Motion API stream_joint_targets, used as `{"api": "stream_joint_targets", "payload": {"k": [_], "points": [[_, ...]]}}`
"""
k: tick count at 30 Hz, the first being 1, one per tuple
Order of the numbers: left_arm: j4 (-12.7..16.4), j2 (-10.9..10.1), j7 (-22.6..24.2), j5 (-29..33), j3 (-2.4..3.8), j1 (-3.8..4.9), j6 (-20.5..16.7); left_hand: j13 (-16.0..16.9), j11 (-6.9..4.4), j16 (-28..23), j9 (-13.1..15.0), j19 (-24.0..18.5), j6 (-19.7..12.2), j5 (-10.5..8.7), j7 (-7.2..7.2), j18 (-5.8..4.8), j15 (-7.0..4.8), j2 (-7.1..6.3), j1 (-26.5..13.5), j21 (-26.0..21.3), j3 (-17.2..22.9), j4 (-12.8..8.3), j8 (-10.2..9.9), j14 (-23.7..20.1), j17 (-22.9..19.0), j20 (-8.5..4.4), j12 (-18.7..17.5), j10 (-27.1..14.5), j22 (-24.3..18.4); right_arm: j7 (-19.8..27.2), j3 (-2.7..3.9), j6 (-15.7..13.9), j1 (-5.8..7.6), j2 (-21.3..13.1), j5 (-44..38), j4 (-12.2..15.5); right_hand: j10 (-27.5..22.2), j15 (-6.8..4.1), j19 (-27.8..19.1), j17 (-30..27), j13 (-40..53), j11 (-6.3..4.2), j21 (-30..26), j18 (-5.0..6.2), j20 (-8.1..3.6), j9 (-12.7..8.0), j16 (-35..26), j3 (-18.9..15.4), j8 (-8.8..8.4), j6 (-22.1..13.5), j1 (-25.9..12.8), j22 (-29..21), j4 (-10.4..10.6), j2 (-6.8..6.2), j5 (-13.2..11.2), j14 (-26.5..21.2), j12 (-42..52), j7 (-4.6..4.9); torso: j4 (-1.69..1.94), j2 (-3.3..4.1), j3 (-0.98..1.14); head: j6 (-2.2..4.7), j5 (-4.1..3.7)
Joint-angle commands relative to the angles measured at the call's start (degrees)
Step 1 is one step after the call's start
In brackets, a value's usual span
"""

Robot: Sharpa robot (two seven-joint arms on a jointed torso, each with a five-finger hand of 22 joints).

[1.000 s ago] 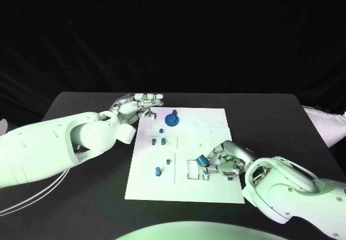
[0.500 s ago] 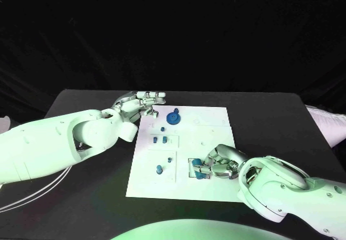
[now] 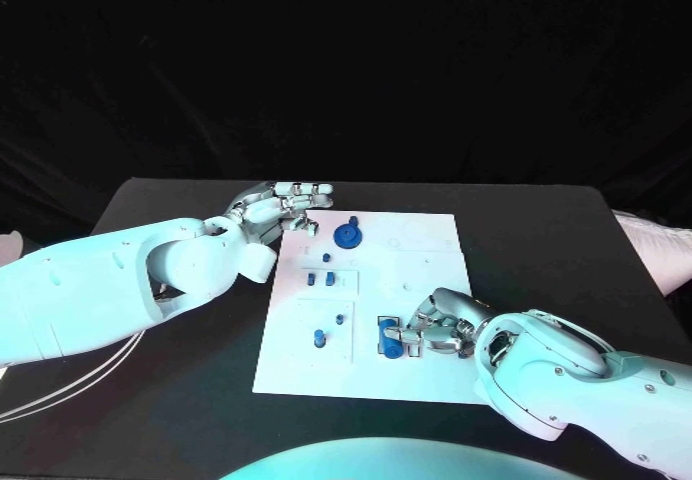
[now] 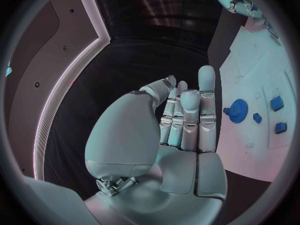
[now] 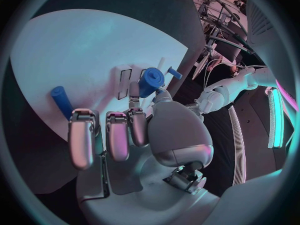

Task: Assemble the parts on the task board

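Observation:
The white task board [image 3: 418,255] lies in the middle of the black table. My right hand [image 3: 444,330] sits low over the board's near part and pinches a blue cylinder part [image 3: 389,340] between thumb and fingertip, right at the rectangular slots [image 5: 124,80]; the same part [image 5: 150,81] shows in the right wrist view. A blue gear [image 3: 346,237] sits at the far end, and small blue pieces [image 3: 320,279] and a peg [image 3: 319,340] stand further in. My left hand [image 3: 289,207] hovers at the board's far left corner, fingers straight, holding nothing.
In the left wrist view the blue gear [image 4: 237,107] and square blue pieces [image 4: 277,103] lie beyond my left hand [image 4: 181,130]. A tall blue peg [image 5: 60,99] stands by my right hand's fingers [image 5: 81,135]. Bare black table [image 3: 173,400] surrounds the board.
My right hand has carried the blue cylinder part left and toward the board's near edge, down onto the slots. The left hand has hardly moved.

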Motion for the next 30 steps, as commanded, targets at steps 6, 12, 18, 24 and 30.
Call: {"api": "stream_joint_targets", "payload": {"k": [6,12,18,24,30], "points": [[0.1,0.0,0.3,-0.1,0.04,0.02,1.0,0.1,0.07,-0.1,0.0,-0.4,-0.4,0.05,0.04,1.05,0.14,0.32,-0.5,-0.4,-0.4,0.1,0.2,-0.3,0.0,-0.05,0.3,-0.3,-0.1,-0.8,-0.01,-2.1,-0.05,0.5,-4.0,-0.2,1.4,-0.47,1.4,8.3,5.9,0.12,0.0,-0.68,-0.32,1.1,-0.5,-1.4,0.45,-0.7,-5.4,4.6,0.4,-1.88,-11.8,4.7,-1.0,0.24,-0.03,-0.01,0.00,0.06,0.16],[0.1,0.0,0.3,-0.1,0.04,0.02,1.0,0.1,0.08,-0.1,0.0,-0.4,-0.5,0.06,0.07,1.05,0.15,0.32,-0.6,-0.4,-0.4,0.2,0.1,-0.3,-0.1,-0.04,0.4,-0.4,-0.1,0.5,-0.01,-2.6,-0.06,0.3,-4.6,0.1,1.5,-0.50,1.5,8.5,6.1,0.05,0.1,-0.73,-0.32,1.4,-0.4,-0.7,0.71,-0.5,-5.5,4.9,0.3,-2.14,-12.0,4.7,-0.9,0.14,-0.08,-0.02,0.03,0.06,0.11],[0.1,0.0,0.3,-0.1,0.04,0.02,1.1,0.1,0.08,-0.1,0.0,-0.4,-0.5,0.06,0.07,1.05,0.15,0.32,-0.6,-0.4,-0.4,0.2,0.1,-0.3,-0.1,-0.04,0.4,-0.4,-0.1,2.8,-0.01,-2.6,-0.09,-0.4,-4.7,0.8,1.8,-0.69,1.6,8.8,6.5,-0.15,0.1,-0.74,-0.49,2.3,-0.3,1.3,1.20,-0.5,1.9,5.0,-2.1,-2.35,-10.3,4.8,-0.6,-0.08,-0.03,0.02,0.07,0.05,0.16],[0.0,-0.1,0.3,-0.1,0.04,0.01,1.1,0.1,0.08,-0.1,0.0,-0.4,-0.5,0.07,0.07,1.05,0.16,0.34,-0.6,-0.4,-0.4,0.2,0.1,-0.3,-0.1,-0.03,0.4,-0.4,-0.1,3.8,-0.01,-2.3,-0.12,-1.5,-5.3,1.1,1.8,-0.70,1.6,8.8,6.7,-0.13,0.2,-0.77,-0.55,2.8,-0.3,2.6,1.24,-0.9,8.2,5.1,-5.6,-2.46,-10.5,4.8,-0.5,0.02,-0.02,-0.02,0.02,0.02,-0.02],[0.2,-0.3,0.3,-0.1,0.04,0.01,1.0,0.1,0.08,-0.1,0.0,-0.4,-0.5,0.07,0.07,1.05,0.16,0.34,-0.6,-0.4,-0.4,0.2,0.1,-0.3,-0.1,-0.03,0.4,-0.4,-0.1,8.2,-0.01,-4.4,-0.13,-5.9,-2.7,2.1,1.6,0.25,1.5,8.4,6.6,1.13,0.1,-0.79,0.10,1.6,-0.5,3.1,-1.91,-4.4,10.1,5.1,-6.4,-0.86,-8.5,4.7,-1.0,1.64,-0.18,-0.06,-0.04,0.12,-0.80]]}}
